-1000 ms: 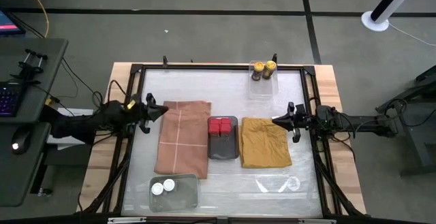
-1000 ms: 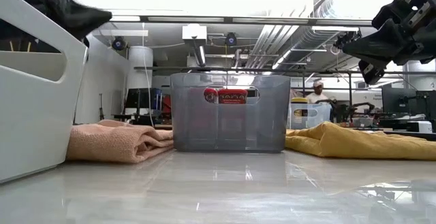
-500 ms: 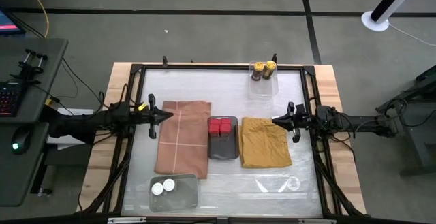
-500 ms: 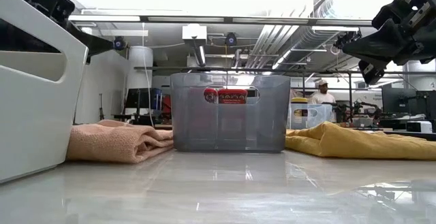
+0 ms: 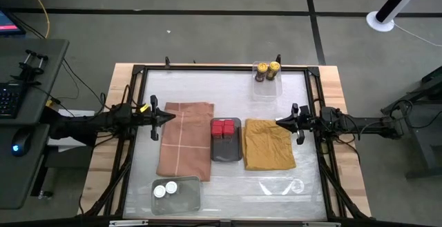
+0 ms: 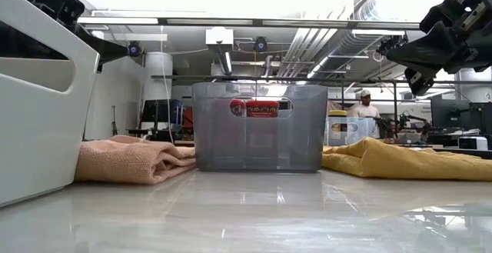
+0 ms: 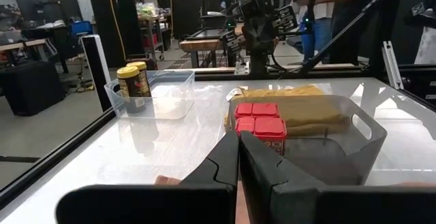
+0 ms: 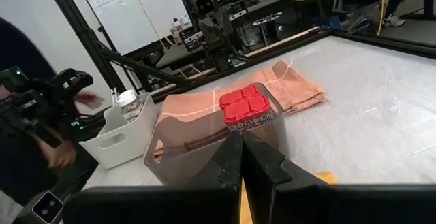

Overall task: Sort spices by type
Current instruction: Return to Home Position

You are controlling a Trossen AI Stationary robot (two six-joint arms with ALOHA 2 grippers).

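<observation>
Left arm (image 5: 103,121): at left edge of worktop (image 5: 228,89), jaws together, empty, tips over pink cloth (image 5: 185,144).
Right arm (image 5: 345,125): at right edge, jaws together, empty, tips at edge of yellow cloth (image 5: 268,145).
Red tins (image 5: 222,127): side by side in far end of grey tray (image 5: 226,151), about midway between arms, neither clearly nearer. Tray long axis crosswise to arm line.
Yellow-capped jars (image 5: 268,70): in far clear tray (image 5: 267,89).
White-capped jars (image 5: 166,188): in near white tray (image 5: 188,198).
Judgement: sorting complete; retreat only.
</observation>
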